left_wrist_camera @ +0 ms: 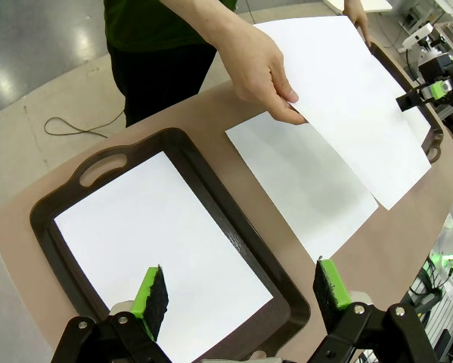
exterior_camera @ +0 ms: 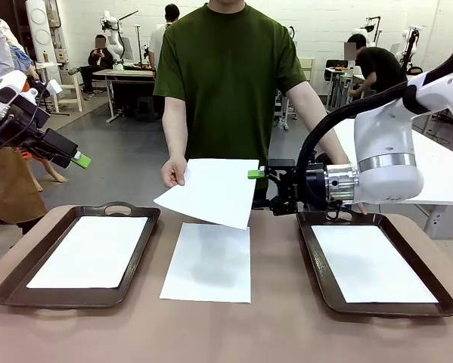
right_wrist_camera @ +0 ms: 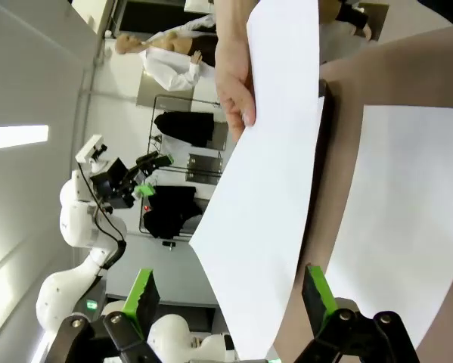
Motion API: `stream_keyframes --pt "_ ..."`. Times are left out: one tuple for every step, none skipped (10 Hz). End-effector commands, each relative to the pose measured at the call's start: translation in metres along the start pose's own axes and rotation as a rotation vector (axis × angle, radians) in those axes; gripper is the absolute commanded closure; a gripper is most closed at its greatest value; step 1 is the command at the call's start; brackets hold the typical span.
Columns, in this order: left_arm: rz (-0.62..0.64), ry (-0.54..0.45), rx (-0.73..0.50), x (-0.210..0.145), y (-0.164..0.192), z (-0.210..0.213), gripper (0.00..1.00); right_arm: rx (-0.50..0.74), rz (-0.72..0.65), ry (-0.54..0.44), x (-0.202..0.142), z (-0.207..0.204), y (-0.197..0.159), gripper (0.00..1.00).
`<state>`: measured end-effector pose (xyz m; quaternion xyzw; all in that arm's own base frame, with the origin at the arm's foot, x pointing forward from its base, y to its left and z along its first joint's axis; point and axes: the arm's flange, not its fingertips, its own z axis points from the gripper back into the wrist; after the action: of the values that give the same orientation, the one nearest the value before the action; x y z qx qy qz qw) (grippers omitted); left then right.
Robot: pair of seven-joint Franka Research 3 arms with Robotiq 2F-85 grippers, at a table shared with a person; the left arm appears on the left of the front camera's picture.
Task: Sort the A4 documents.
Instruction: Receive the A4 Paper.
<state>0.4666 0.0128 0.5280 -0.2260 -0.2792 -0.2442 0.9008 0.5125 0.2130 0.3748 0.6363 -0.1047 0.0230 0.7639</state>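
Now the person's hand (exterior_camera: pixel 173 172) holds a sheet (exterior_camera: pixel 211 189) up mid-frame, its edge by your right jaws, likely for you to take. Your left jaws and right jaws are spread wide, holding nothing. A second sheet (exterior_camera: pixel 207 265) lies on the surface (exterior_camera: pixel 287 333) between the trays (exterior_camera: pixel 7 291).

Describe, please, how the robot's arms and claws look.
The left arm and right arm are glossy white; the right is rounded and carries a silver ring and a black cable. The left claw and right claw are black, with green pads.
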Motion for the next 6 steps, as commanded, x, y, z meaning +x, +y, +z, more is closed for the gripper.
stream_keyframes --pt "-0.004 -0.003 0.012 0.0 0.0 0.001 0.0 0.027 -0.001 -0.062 0.008 -0.013 -0.007 0.0" --pt "-0.004 -0.003 0.012 0.0 0.0 0.001 0.0 0.04 -0.006 -0.075 0.009 -0.017 -0.008 0.0" --pt "-0.004 -0.003 0.012 0.0 0.0 0.001 0.0 0.053 -0.012 -0.084 0.008 -0.021 -0.009 0.0" --pt "-0.004 -0.003 0.012 0.0 0.0 0.001 0.0 0.055 0.003 -0.095 0.008 -0.023 -0.011 0.0" --pt "-0.004 -0.003 0.012 0.0 0.0 0.001 0.0 0.052 0.02 -0.098 0.007 -0.025 -0.016 0.0" --pt "-0.004 -0.003 0.012 0.0 0.0 0.001 0.0 0.057 0.006 -0.09 0.006 -0.027 -0.023 0.0"
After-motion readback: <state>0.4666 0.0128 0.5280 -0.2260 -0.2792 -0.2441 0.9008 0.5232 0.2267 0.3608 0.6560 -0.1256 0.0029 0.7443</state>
